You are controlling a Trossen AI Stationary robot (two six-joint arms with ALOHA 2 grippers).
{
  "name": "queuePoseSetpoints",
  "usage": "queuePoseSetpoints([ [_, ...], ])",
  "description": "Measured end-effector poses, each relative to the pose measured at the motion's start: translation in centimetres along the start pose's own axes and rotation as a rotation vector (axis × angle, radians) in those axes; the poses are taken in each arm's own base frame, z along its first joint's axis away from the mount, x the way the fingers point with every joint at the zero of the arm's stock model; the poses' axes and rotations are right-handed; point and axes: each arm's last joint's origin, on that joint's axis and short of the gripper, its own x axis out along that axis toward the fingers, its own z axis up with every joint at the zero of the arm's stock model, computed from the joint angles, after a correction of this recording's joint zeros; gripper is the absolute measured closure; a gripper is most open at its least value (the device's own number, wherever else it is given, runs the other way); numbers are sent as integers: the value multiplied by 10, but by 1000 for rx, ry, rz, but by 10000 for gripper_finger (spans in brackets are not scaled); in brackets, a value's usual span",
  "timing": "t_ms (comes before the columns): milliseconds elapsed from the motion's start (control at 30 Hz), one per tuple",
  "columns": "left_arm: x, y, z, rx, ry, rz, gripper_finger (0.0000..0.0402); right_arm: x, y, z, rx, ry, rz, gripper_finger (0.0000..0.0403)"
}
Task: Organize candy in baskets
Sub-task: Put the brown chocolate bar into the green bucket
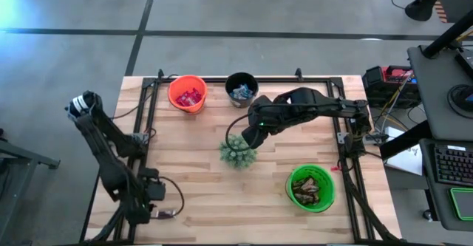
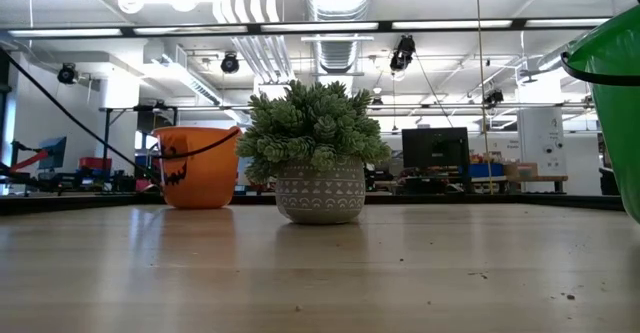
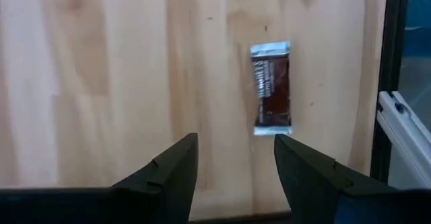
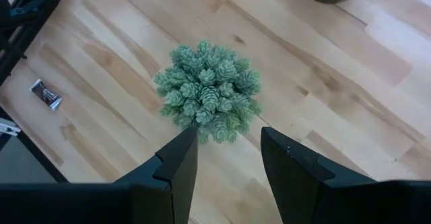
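A dark brown candy bar (image 3: pixel 271 88) with silver ends lies flat on the wooden table near its front left corner; it also shows small in the right wrist view (image 4: pixel 46 94). My left gripper (image 3: pixel 236 153) hangs open a hand's width above the table, short of the bar and touching nothing. My right gripper (image 4: pixel 229 150) hovers open, high over the spiky green plant (image 4: pixel 209 93) at the table's middle. The orange basket (image 1: pixel 187 93) holds red candy, the black basket (image 1: pixel 242 89) blue-and-silver candy, and the green basket (image 1: pixel 310 188) brown candy.
A black metal frame rail (image 3: pixel 390 83) runs close beside the candy bar. The plant in its grey pot (image 2: pixel 318 163) stands mid-table, between the orange basket (image 2: pixel 197 166) and the green basket (image 2: pixel 615 103). Bare wood lies between the plant and the left arm.
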Motion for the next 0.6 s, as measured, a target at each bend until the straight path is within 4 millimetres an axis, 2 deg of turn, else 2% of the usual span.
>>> queuePoseSetpoints([
  [333, 36, -20, 6, 17, 6, 9, 224, 0, 0, 0, 19, -1, 3, 250],
  [600, 50, -32, 10, 14, -17, -63, 224, 0, 1, 0, 18, 0, 4, 250],
])
